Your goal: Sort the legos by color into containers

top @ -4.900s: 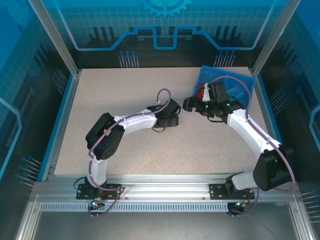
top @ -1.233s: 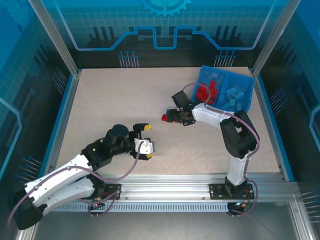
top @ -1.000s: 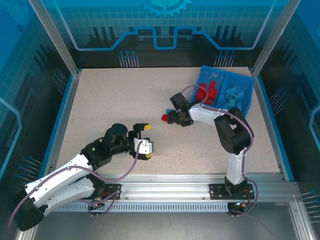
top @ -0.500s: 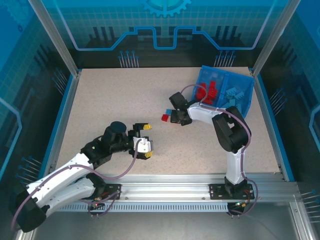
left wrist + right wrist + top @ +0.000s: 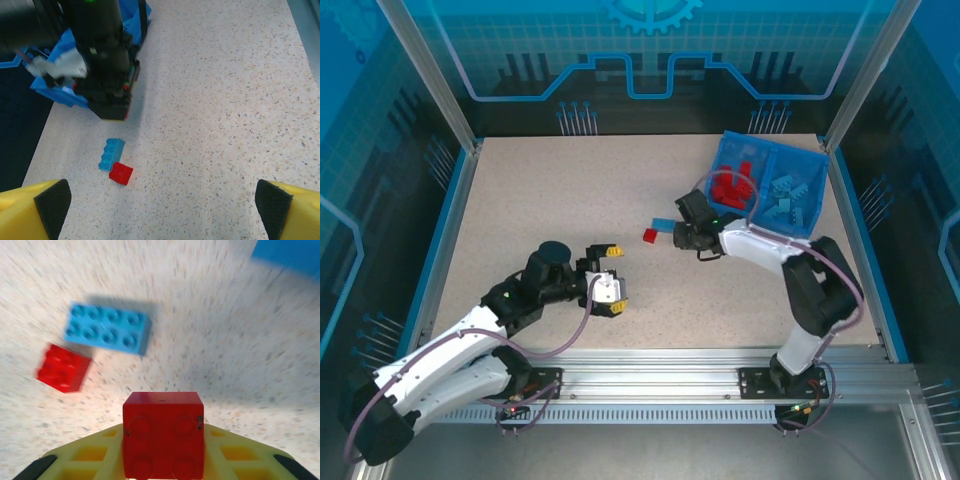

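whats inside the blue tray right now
The tray holds red bricks in its left compartment and light blue bricks in its right one. The right arm's cable crosses the near left corner, so anything under it is hidden.

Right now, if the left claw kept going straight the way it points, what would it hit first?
Probably just the table. The left gripper is open and aimed at bare surface; the loose red brick and blue brick lie off to one side, though depth is unclear.
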Motion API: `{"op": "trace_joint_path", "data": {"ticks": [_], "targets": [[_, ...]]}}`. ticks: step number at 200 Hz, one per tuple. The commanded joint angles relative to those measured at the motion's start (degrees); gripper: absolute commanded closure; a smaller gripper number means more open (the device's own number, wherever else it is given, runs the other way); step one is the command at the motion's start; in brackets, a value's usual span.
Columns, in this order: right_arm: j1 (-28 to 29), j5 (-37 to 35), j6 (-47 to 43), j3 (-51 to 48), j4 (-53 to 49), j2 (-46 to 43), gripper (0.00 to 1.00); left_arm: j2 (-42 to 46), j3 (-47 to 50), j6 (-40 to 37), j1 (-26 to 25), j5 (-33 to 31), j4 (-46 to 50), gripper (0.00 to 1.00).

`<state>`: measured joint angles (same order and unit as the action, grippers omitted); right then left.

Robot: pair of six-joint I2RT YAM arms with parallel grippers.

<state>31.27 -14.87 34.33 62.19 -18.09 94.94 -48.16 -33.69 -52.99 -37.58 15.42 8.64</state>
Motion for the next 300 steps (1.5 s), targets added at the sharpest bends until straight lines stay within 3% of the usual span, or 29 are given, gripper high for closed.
{"op": "trace_joint_path", "data": {"ticks": [1, 42, 94, 157, 194, 248, 300], "targets": [[-3.0, -3.5, -3.1, 0.0, 0.9, -6.7, 0.65, 0.4, -0.8, 2.4, 0.7, 1.6, -2.8, 0.01], [-13.4, -4.8, -7.8, 5.2, 2.2, -8.0, 0.63, 0.4, -1.2, 5.5, 1.2, 0.3, -5.0, 0.01], [-26.3, 0.7, -7.9, 23.3, -4.3, 10.2, 0.63, 0.9, -1.7, 7.5, 2.1, 0.0, -5.3, 0.01], [-28.9, 1.2, -7.7, 48.6, -14.1, 30.1, 0.58, 0.8, -1.4, 8.3, 3.0, 0.3, -5.6, 0.01], [-28.8, 2.1, -7.7, 58.7, -20.8, 35.6, 0.43, 1.0, -1.3, 8.3, 3.1, 0.3, -5.6, 0.01], [-27.2, 4.7, -8.3, 50.4, -17.5, 25.4, 0.41, 1.4, -1.2, 8.9, 3.1, 0.2, -6.1, 0.01], [-19.7, 9.6, -12.0, 33.6, -12.8, 8.6, 0.32, 1.7, -1.0, 8.3, 3.1, -0.7, -6.2, 0.01]]}}
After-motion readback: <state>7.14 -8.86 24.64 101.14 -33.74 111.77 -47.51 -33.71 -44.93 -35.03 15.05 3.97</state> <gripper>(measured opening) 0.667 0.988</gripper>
